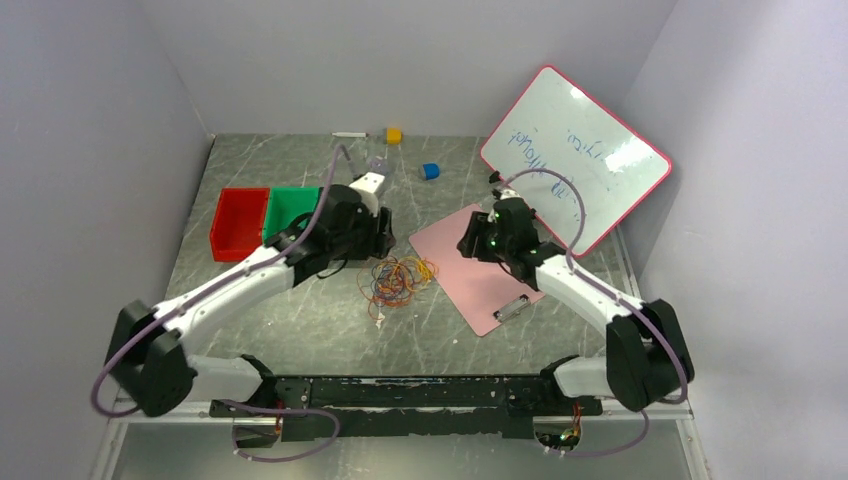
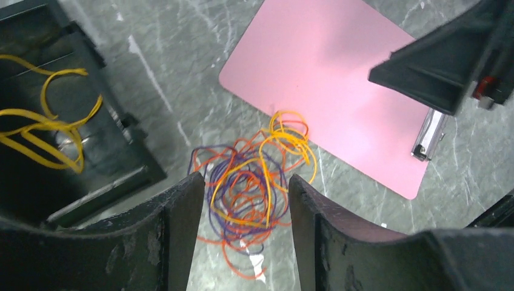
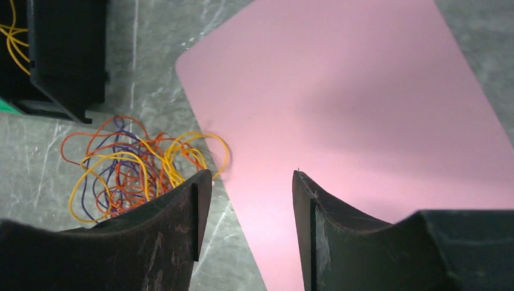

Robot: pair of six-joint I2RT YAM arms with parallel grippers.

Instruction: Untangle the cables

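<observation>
Curling in a loose nest on marbled grey table [image 1: 300,320], thin cables [image 1: 397,280]; left gripper [image 2: 243,182], right gripper [image 3: 251,176] agape, empty.

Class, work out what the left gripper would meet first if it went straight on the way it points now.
Probably the pink clipboard: it lies ahead of the left gripper's open fingers in its wrist view, though depth is unclear.

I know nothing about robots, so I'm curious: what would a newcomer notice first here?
A bright tangle of yellow, orange and purple cables lies in the middle of the grey marbled table. Just right of it lies a pink clipboard, and a whiteboard with blue scribbles leans in the far right corner.
</observation>
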